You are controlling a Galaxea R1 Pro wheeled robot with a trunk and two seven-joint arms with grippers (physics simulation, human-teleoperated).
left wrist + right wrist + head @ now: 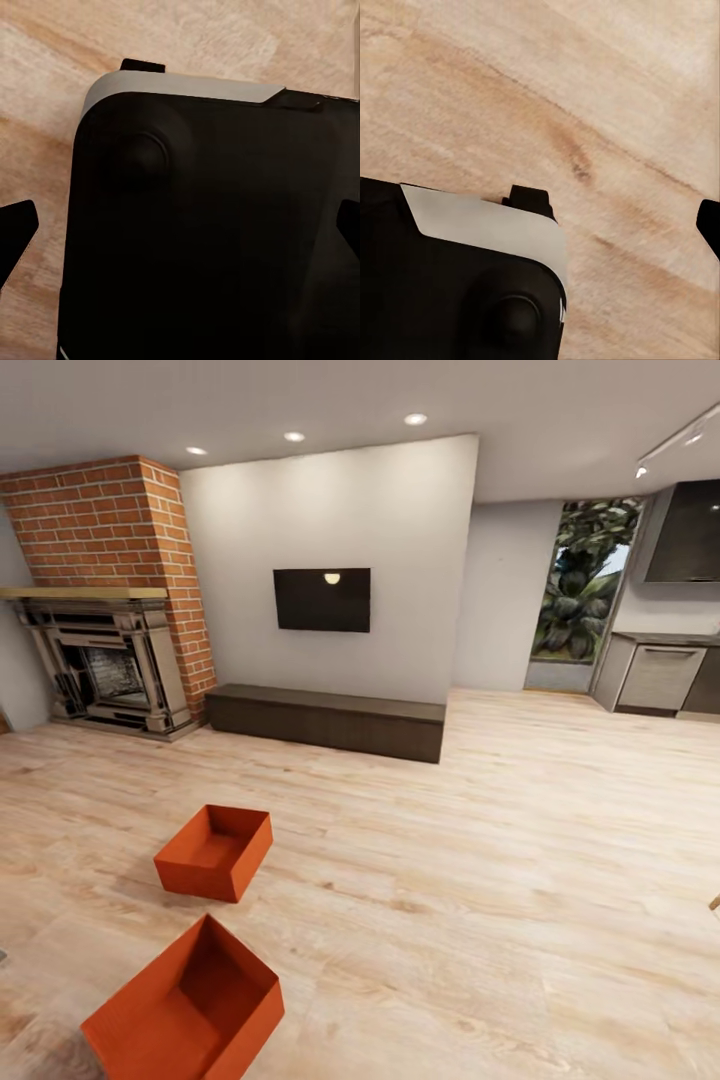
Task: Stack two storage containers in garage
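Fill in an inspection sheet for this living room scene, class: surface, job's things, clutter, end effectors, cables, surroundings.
Surface: light wood plank floor, bare around the bins.
Job's things: near container and far container, both orange-red, open-topped, upright, apart, on the floor.
Clutter: nothing seen.
End effectors: dark fingertips at the wrist views' edges over the robot's base; open or shut cannot be told.
Cables: nothing seen.
Surroundings: brick fireplace, wall television, low dark cabinet.
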